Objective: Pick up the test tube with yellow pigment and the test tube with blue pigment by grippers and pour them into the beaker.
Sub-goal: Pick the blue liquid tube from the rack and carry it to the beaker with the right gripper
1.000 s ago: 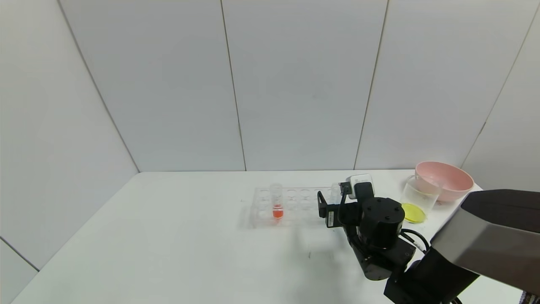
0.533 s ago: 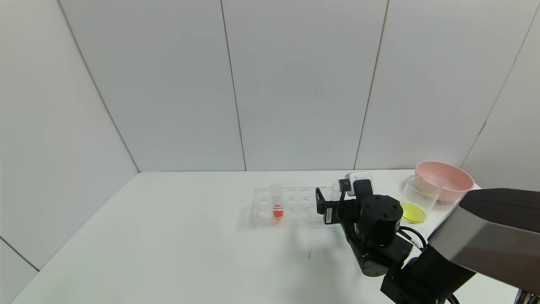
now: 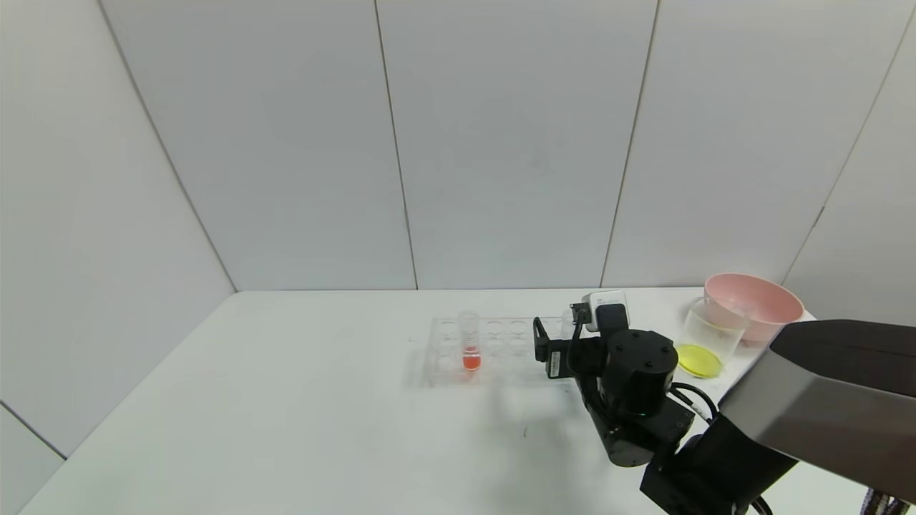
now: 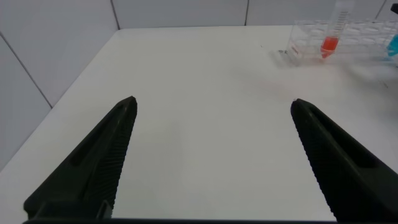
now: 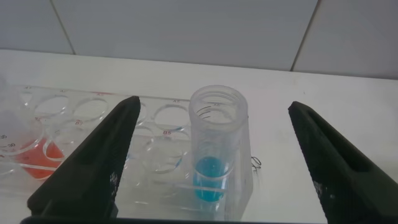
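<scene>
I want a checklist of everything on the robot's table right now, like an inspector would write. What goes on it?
Surface: white table, bare in front.
Job's things: test tube with blue pigment upright in the clear tube rack; beaker beside the rack holds yellow liquid; test tube with yellow pigment: nothing seen.
Clutter: tube with orange-red liquid in the rack; pink bowl behind the beaker.
Grippers: right gripper open, fingers either side of the blue tube, not touching it. Left gripper open over bare table, holding nothing.
Cables: black cable looped on the right arm.
Surroundings: plain grey wall panels.
</scene>
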Controlling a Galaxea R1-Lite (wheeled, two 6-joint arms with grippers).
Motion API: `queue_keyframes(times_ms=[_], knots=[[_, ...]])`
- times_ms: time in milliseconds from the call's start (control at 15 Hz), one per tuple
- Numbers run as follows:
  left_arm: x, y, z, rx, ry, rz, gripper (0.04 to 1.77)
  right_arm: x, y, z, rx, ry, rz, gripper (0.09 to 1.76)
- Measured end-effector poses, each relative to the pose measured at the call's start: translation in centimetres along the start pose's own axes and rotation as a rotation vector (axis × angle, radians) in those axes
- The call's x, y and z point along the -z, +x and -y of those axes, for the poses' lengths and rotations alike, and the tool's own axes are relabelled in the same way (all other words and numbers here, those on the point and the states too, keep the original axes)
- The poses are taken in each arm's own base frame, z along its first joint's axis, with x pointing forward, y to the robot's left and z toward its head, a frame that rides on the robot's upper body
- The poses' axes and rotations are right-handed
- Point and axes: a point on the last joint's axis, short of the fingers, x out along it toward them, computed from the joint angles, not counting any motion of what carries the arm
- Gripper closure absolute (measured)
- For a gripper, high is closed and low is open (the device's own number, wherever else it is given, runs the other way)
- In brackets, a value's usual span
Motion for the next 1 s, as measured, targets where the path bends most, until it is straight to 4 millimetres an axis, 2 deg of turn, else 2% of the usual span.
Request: queue_keyframes(times_ms=[67, 333, 533, 600, 667, 1000], knots=[[0.00, 0.00, 0.00, 0.000, 0.000, 0.000, 0.05, 0.03, 0.13, -0.03, 0.000, 0.000, 0.002, 0.14], [0.00, 0.00, 0.00, 0.000, 0.000, 0.000, 0.05, 0.19, 0.33, -0.03, -0.002, 0.000, 0.001, 0.74], [0.00, 0.00, 0.00, 0.000, 0.000, 0.000, 0.05, 0.23, 0.34, -0.09, -0.003, -0.001, 0.001, 1.06], [0.00, 0.00, 0.00, 0.000, 0.000, 0.000, 0.05, 0.24, 0.32, -0.13, -0.003, -0.001, 0.000, 1.30], [0.00, 0.00, 0.00, 0.000, 0.000, 0.000, 0.05, 0.23, 0.32, -0.12, -0.004, -0.001, 0.000, 1.36], [0.00, 0.00, 0.00, 0.000, 0.000, 0.000, 0.05, 0.12, 0.30, -0.08, -0.004, 0.002, 0.003, 1.36]])
